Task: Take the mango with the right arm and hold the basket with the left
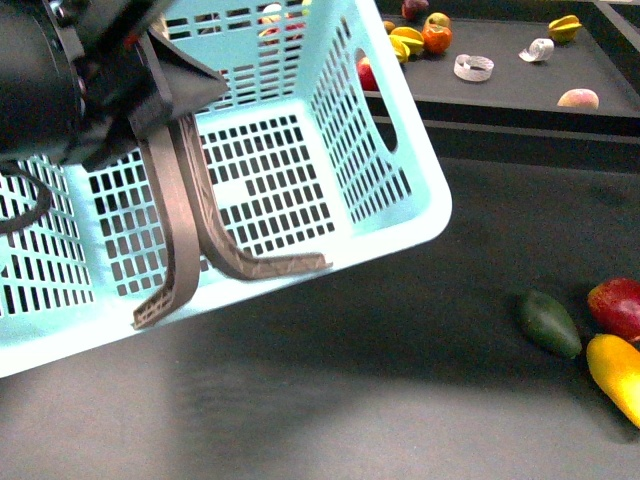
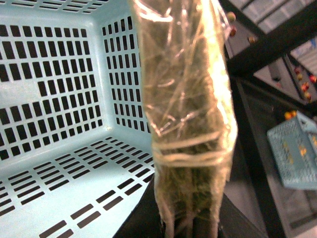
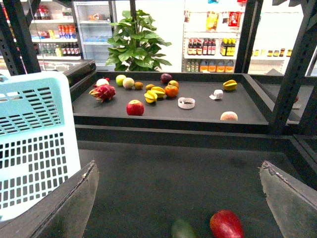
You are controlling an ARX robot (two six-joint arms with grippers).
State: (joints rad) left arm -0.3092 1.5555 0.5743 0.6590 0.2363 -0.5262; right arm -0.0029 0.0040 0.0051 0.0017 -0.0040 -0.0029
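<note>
Mango [image 1: 615, 375] is not yet picked. In the front view it is seen lying untouched on the dark table [image 1: 400, 400], just beside the red fruit [image 1: 617, 307] and near the dark green fruit [image 1: 548, 323]. The right pincer is not shown there. The basket [image 1: 425, 215] is seen tilted, with the left pincer [image 1: 160, 80] set at its near rim, above the two hanging handles [image 1: 168, 220]. The holding half is judged done or nearly so, though the jaws are hidden and their state cannot be told.

In the left wrist view a film-wrapped thing [image 2: 188, 124] is shown close up, with the basket's slotted inside just beside it. No clamp is visible.

In the right wrist view the right pincer [image 3: 178, 168] is held wide, with nothing between its fingers [image 3: 74, 203]. Just ahead of it the green and red fruits are caught at the frame edge, and the mango is not shown. The basket wall is seen beside one finger, apart from it. These two fruits crowding the mango are judged the likely obstruction. Farther ahead, well apart, a shelf [image 3: 198, 116] of assorted fruit is seen.
</note>
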